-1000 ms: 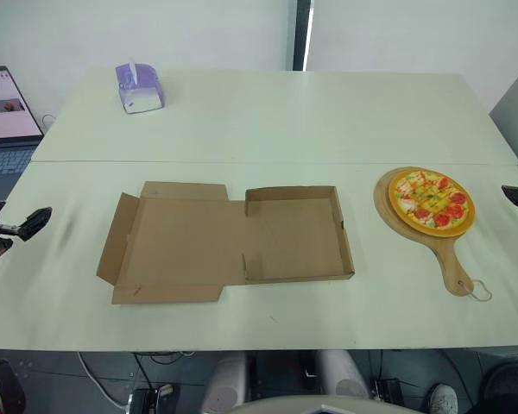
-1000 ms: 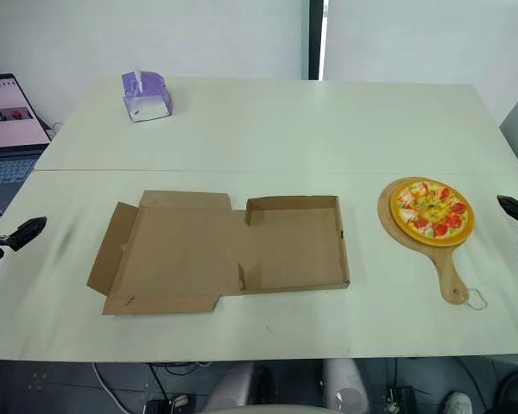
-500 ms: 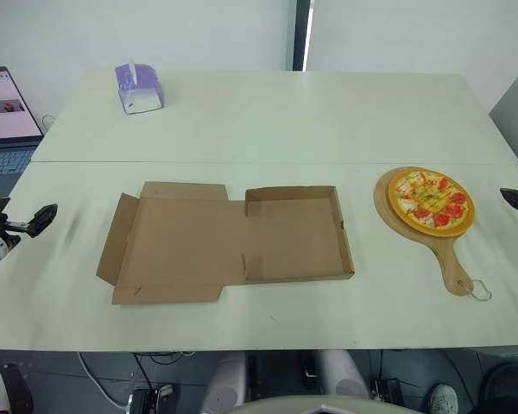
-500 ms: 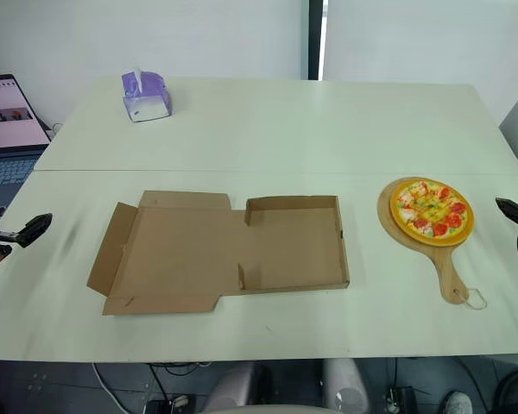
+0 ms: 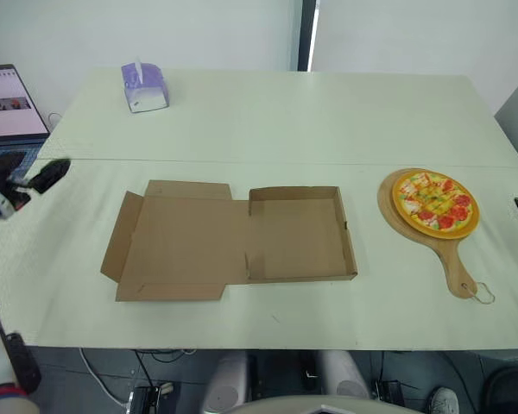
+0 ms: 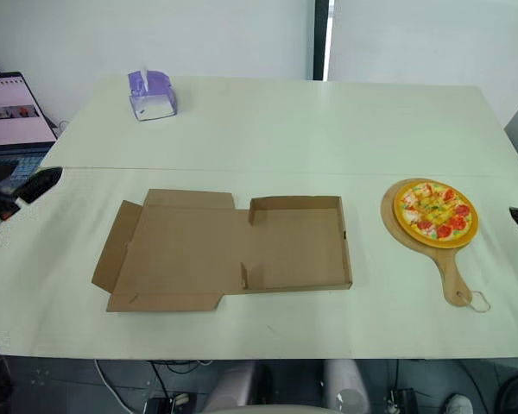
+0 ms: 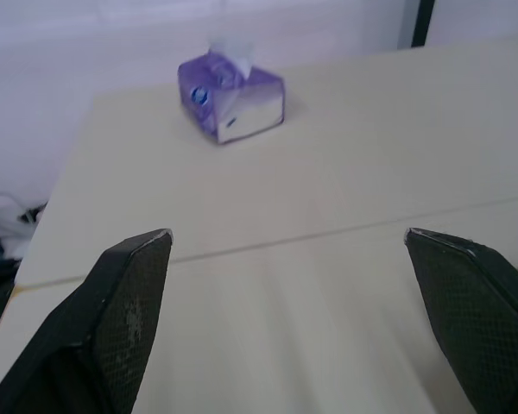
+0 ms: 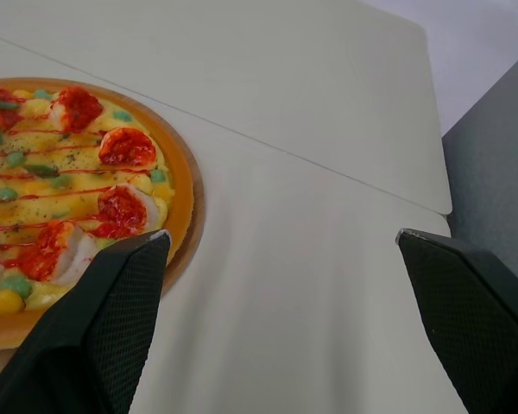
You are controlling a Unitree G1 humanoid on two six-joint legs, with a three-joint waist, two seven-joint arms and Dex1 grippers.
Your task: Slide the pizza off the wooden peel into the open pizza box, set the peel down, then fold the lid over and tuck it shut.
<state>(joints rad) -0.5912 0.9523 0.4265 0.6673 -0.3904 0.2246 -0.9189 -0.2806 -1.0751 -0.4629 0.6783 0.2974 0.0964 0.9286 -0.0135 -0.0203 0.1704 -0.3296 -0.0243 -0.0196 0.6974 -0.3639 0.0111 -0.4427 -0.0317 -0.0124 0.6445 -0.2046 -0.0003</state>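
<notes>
peel (image 5: 456, 267) on your right, handle pointing back at you; right fingers (image 8: 121, 319) near pizza (image 5: 435, 202), wide open, empty; left fingers (image 7: 121, 310) likewise, well apart

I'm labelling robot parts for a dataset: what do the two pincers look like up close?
Both the left pincer and the right pincer have two black, wedge-shaped fingers that taper to a tip, with a fine cross-hatched texture on their faces.
</notes>
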